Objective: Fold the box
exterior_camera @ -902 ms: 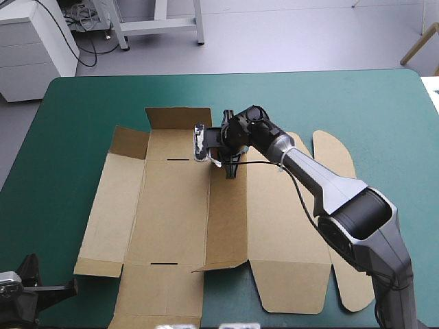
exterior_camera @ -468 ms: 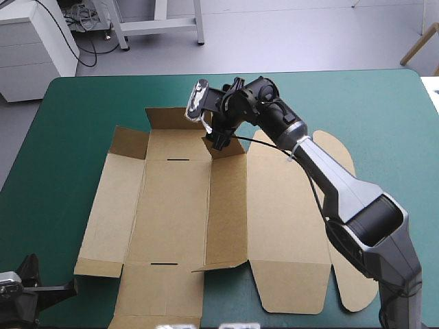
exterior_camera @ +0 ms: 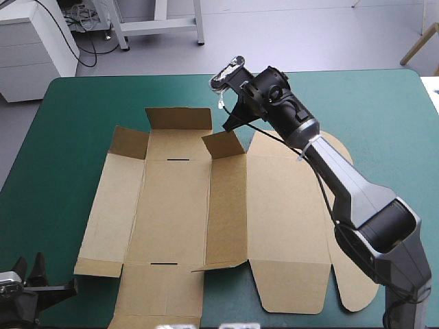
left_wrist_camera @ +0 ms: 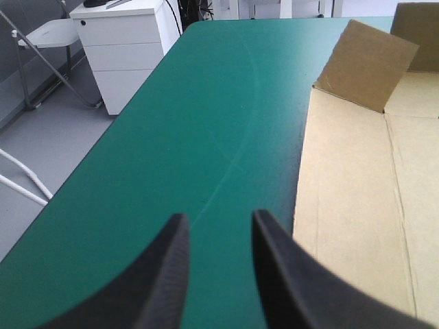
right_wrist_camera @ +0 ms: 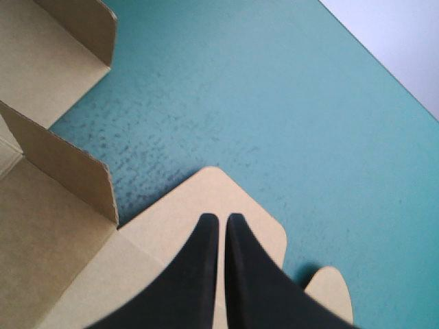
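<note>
Box (exterior_camera: 178, 205) lies spread flat, its far edge beneath the right gripper (exterior_camera: 227, 126), closed and empty.

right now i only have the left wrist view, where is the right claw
Observer: The right claw is raised near the box's far edge, beside a small flap that stands up there.
Operator: is it holding any board
Observer: No. In the right wrist view its fingers are shut with nothing between them.
Operator: and the box's right side, any walls up
Observer: None there. The wide right panel lies flat, and its rounded tabs rest flat on the teal-green cover.
</note>
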You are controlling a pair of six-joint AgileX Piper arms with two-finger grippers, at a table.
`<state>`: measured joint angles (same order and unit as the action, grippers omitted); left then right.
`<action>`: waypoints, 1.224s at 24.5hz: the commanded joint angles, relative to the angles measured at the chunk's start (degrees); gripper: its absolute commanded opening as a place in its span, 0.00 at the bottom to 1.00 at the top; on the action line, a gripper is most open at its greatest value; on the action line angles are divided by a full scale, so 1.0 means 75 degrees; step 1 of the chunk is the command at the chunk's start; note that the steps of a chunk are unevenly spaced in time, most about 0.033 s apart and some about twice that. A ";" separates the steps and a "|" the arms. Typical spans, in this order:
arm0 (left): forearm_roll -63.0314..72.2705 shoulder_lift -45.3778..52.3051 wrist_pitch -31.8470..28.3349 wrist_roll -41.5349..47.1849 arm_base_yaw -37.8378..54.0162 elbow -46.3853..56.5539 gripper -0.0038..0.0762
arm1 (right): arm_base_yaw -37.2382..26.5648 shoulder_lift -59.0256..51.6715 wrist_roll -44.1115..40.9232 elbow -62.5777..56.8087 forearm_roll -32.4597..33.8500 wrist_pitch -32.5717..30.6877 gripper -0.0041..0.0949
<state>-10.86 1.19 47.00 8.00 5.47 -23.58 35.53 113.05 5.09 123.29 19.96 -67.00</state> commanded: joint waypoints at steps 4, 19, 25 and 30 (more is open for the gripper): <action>-0.0053 0.0079 -0.0606 0.0124 -0.0039 -0.0129 0.82 | -0.0825 -0.1469 -0.0422 -0.0861 -0.0525 -0.0004 0.02; -0.0044 -0.1739 -0.1963 0.0199 -0.0039 -0.0777 0.82 | -0.1424 -0.7328 -0.1485 -0.7943 -0.1107 0.2963 0.02; -0.0058 -0.4204 -0.2143 0.0153 -0.0039 -0.2977 0.82 | -0.1424 -1.0325 -0.1756 -1.0150 -0.1107 0.3408 0.02; -0.0047 -0.5822 -0.0917 -0.0017 -0.0039 -0.4380 0.82 | -0.1424 -1.1005 -0.1814 -1.0504 -0.1134 0.3194 0.02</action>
<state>-10.92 -37.88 39.30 8.70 5.47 -51.69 25.23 30.62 -8.28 43.16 10.40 -46.09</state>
